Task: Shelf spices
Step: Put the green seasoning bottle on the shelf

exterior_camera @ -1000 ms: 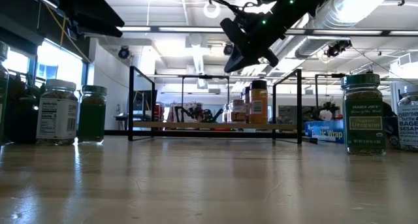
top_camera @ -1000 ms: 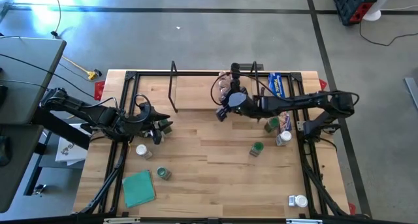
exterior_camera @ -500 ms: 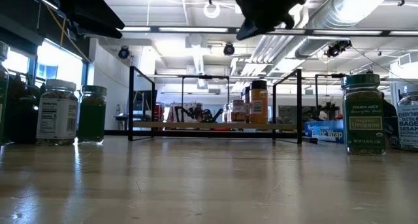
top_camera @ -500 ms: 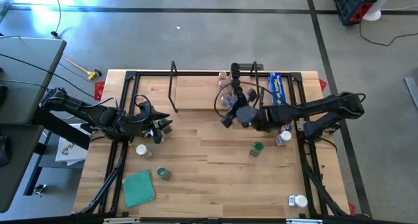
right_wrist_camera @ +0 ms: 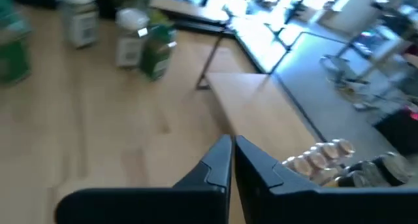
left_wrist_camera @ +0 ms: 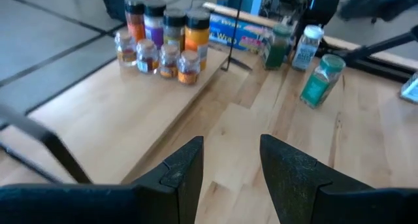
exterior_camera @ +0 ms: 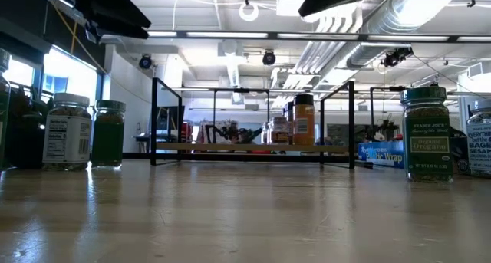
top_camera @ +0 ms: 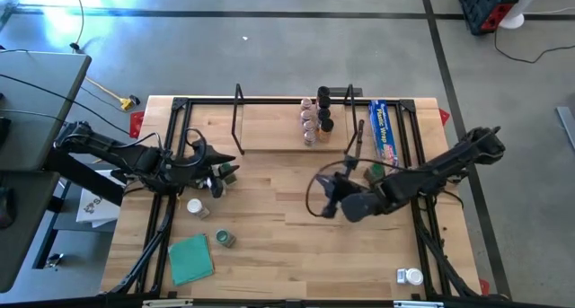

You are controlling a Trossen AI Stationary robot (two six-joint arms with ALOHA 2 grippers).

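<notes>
The shelf (top_camera: 269, 128) stands at the table's far side, and several spice jars (top_camera: 313, 119) stand on the right part of its board; they also show in the left wrist view (left_wrist_camera: 163, 38) and the low view (exterior_camera: 298, 129). Other jars stand loose on the table at the left (top_camera: 193, 206) and the right (top_camera: 373, 171). My right gripper (top_camera: 325, 198) is shut and empty, high over the table's middle right, near of the shelf. My left gripper (top_camera: 223, 175) is open and empty at the left, close to two jars (top_camera: 216, 188).
A blue wrap box (top_camera: 384, 128) lies right of the shelf. A teal square (top_camera: 190, 259) lies near the front left, with a jar (top_camera: 225, 240) beside it. One jar (top_camera: 411, 276) stands at the front right. A black frame (top_camera: 180, 110) rims the table.
My right gripper has drawn back from the jars on the shelf toward the table's near edge and gone up, nearly leaving the top of the low view. Its arm now covers the green-lidded jar that stood at the table's middle right.
</notes>
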